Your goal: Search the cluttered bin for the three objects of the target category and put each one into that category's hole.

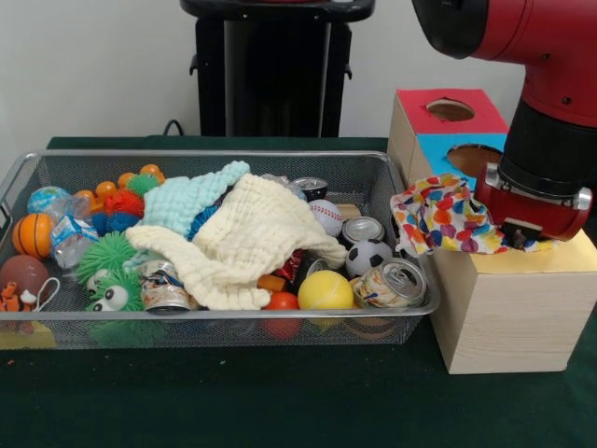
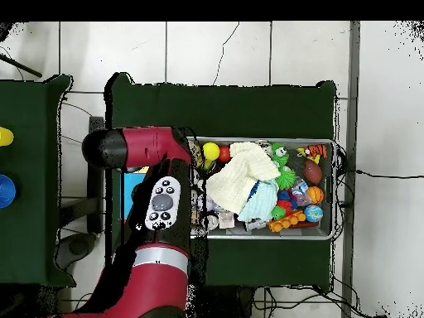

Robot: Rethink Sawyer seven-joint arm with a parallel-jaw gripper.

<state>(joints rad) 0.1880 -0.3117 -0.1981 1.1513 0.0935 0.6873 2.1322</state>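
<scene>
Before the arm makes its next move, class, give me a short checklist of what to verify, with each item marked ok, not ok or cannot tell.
1. Colourful cloth out of the wire bin: ok.
2. Cloth resting on the wooden box, under the claw: ok.
3. Claw open or shut: cannot tell.
4. Cloth dropped into a hole: not ok, it lies on top.
5. Red hole unblocked: ok.
6. More cloths in bin, cream cloth and blue cloth: ok.
</scene>
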